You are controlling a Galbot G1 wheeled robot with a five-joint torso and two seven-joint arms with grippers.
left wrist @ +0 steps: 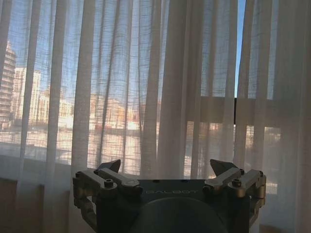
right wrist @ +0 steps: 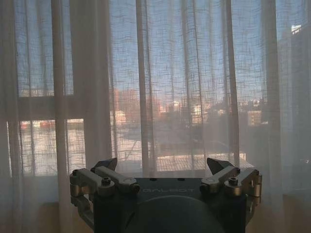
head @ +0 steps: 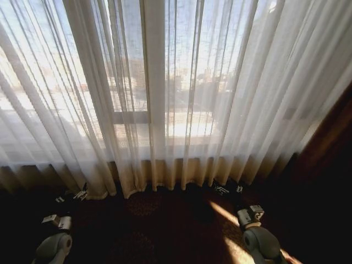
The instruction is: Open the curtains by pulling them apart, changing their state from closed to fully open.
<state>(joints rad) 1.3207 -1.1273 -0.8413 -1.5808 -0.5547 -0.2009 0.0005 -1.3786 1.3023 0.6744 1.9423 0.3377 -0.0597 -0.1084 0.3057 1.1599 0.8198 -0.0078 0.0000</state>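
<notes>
The sheer white curtains (head: 165,82) hang shut across the whole window, their pleats reaching the floor. My left gripper (head: 77,195) sits low at the left, just short of the hem. My right gripper (head: 228,190) sits low at the right, also near the hem. In the left wrist view the left gripper (left wrist: 166,167) is open with nothing between its fingers, and the curtains (left wrist: 165,87) hang a short way ahead. In the right wrist view the right gripper (right wrist: 163,165) is open and empty, facing the curtains (right wrist: 146,87).
A dark brown drape (head: 330,154) hangs at the far right. Dark patterned carpet (head: 159,225) lies between the arms, with a sunlit patch (head: 225,214) near the right arm. A window frame bar (head: 132,116) shows through the fabric.
</notes>
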